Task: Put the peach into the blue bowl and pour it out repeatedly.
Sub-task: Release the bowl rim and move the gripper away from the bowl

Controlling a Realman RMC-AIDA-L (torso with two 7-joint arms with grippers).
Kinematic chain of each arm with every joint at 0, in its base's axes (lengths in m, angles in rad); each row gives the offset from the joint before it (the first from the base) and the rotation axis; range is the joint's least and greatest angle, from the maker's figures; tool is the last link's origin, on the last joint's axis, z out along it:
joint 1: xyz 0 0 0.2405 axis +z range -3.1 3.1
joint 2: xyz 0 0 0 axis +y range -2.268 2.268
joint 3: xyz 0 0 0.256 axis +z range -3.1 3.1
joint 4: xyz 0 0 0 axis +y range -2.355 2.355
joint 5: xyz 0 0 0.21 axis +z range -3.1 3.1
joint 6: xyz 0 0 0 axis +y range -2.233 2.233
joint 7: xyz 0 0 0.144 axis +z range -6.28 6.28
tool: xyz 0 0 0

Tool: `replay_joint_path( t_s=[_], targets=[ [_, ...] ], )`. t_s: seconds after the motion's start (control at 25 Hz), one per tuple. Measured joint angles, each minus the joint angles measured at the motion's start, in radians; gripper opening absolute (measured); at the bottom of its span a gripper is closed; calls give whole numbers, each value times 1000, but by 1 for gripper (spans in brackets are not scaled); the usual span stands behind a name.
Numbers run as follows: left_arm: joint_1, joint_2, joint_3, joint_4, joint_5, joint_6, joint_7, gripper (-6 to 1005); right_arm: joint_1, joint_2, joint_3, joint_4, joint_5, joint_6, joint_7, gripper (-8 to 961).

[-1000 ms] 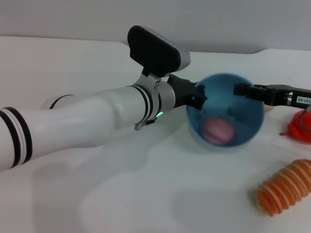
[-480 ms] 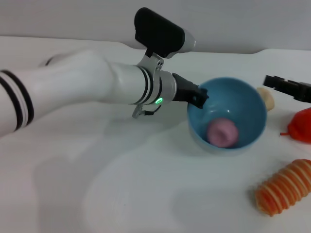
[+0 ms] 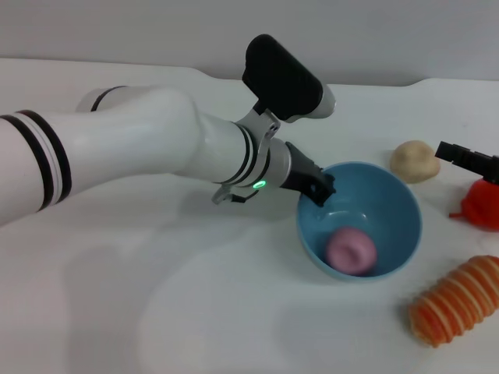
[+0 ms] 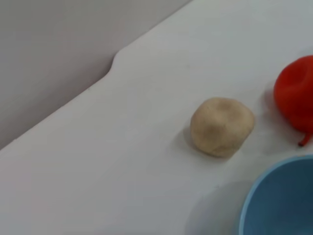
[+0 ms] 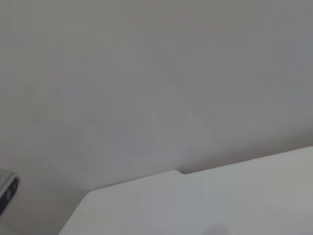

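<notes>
Head view, left to right: the left arm reaches across the white table, and the left gripper sits at the far-left rim of the bowl, clamped on that rim as far as the dark fingers show. The bowl stands upright on the table, mouth up. The peach lies inside it, on the bottom, clear of the gripper. Behind the bowl sits a beige lump, apart from it. At the far right edge the right gripper hangs above the table, well apart from the bowl; I cannot tell whether it is apart or together. Below it lies a red fruit, and nearer the camera an orange ribbed toy.

Left wrist view shows the same beige lump, the red fruit and a slice of the bowl's rim.

Judging by this, the putting-in half of a cycle is done: peach in bowl. Left to do is the pour, which I judge calls for tipping the bowl by the held rim so the peach rolls out onto bare table, then loading it again
</notes>
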Motion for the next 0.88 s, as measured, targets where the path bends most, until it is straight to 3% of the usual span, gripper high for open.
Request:
replay_joint_path(
  t_s=[0.6,0.88],
  targets=[
    [17,6,3,26,1,-8,-7,53,-1,0,0,70,40,-2,-80,479],
    [44,12,-12,79,30,-61,2,340,-8,-3,39,61,40,1,-120,492]
  ],
)
